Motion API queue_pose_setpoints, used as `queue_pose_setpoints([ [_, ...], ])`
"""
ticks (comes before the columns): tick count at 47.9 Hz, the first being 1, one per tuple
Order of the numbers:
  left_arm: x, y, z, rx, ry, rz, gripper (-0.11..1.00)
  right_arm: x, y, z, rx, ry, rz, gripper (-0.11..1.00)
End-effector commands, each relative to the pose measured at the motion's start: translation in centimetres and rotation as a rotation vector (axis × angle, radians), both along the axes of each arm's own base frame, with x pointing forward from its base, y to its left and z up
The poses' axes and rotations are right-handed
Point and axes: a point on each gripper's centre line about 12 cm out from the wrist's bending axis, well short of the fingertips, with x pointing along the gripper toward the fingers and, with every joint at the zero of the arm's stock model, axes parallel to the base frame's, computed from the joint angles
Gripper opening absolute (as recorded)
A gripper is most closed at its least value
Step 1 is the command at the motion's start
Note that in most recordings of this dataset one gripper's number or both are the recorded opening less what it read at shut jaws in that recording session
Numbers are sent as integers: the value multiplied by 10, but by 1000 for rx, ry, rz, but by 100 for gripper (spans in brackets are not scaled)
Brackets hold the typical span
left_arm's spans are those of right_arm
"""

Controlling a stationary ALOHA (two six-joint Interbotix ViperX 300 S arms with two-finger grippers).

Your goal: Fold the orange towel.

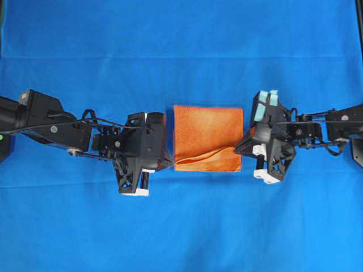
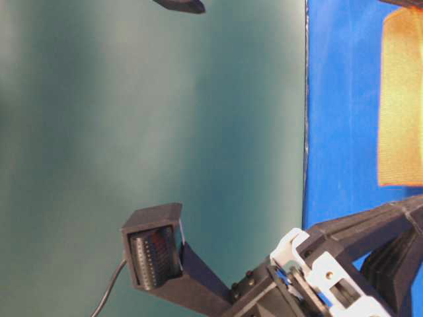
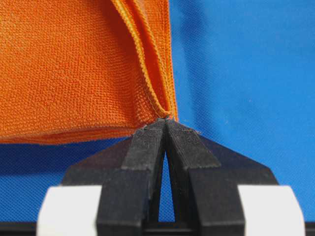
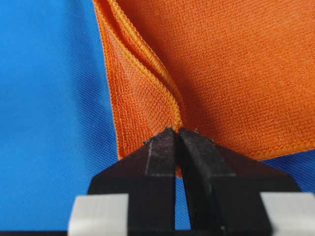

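While both pinch closed, left pincer (image 3: 166, 124) — right pincer (image 4: 177, 132), orange towel (image 1: 207, 137) hem.

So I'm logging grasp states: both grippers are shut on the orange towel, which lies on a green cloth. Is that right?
Only the colour is wrong. Both the left gripper and the right gripper are shut on the orange towel, but it lies on a blue cloth, not a green one, as the overhead view shows.

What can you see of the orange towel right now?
The bright-orange terry microfibre towel with its thin stitched hem lies in layers on the blue cloth-covered table, between the arms. The left hand pinches its near-left corner; the right hand pinches its right edge, and a diagonal ridge runs between them.
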Motion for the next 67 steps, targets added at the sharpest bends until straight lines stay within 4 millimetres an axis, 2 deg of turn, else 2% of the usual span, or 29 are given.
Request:
queue_pose_setpoints([
  [1,5,-2,6,-2,-28,-4,0,7,2,5,8,-19,-4,4],
  [9,6,-1,-3,1,-6,-1,0,10,2,1,16,-9,-13,5],
  [11,5,-1,-3,1,-6,-1,0,11,3,1,16,-9,-12,13],
  [17,7,-1,-3,-1,-22,0,3,14,7,2,15,-12,0,51],
  [19,8,-1,-3,-2,-28,0,11,14,7,2,15,-12,2,61],
  [21,8,-1,-2,-2,-34,0,21,14,8,2,15,-12,3,66],
  [26,7,0,-1,-1,-34,0,51,15,8,3,16,-16,3,60],
  [30,6,1,1,1,-33,0,77,16,8,6,16,-26,6,61],
  [32,5,1,4,1,-31,-1,84,16,9,10,14,-33,13,61],
  [40,-3,3,30,6,-32,-6,74,14,13,41,-3,-62,51,61],
  [52,-25,9,89,4,-117,-4,75,-4,10,109,-81,-161,116,61],
  [60,-50,19,120,20,-208,-1,75,-25,2,143,-148,-263,129,61],
  [67,-80,26,141,37,-300,0,75,-49,-5,161,-186,-350,124,61],
])
